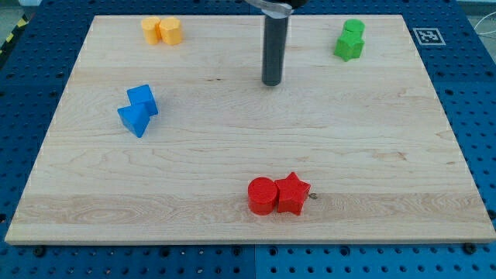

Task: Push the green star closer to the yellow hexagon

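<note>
Overhead, my tip [272, 82] rests on the pale wooden table [372, 155], left of the green star [349, 48]; blue pegboard [473, 93] surrounds it; no fingers.

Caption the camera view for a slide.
My tip rests mid-board, left of the green blocks, with yellow blocks top left, blue left, red near the bottom.

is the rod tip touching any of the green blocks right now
No, my tip rests on bare board, apart from the green blocks toward the view's left.

Board [232, 116]: pale wood, I see it lit evenly.
Base [465, 93]: blue perforated metal around the board.
Marker [428, 36]: black-and-white tag off the board's top-right corner.
</note>
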Robot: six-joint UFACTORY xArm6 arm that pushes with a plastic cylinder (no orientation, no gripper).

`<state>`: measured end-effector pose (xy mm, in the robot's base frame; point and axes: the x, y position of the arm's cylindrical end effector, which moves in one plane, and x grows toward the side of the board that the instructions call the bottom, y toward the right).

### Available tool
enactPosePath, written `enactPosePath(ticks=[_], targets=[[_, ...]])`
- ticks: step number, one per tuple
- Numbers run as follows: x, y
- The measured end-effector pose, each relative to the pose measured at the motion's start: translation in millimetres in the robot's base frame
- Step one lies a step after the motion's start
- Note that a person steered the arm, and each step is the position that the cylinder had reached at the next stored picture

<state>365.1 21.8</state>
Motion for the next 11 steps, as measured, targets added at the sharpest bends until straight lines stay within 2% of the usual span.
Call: enactPosePath(ticks=[3,4,5,9,11], targets=[[2,-44],[-19,-63],[-41,-65],[-41,-66],[-20,-28]])
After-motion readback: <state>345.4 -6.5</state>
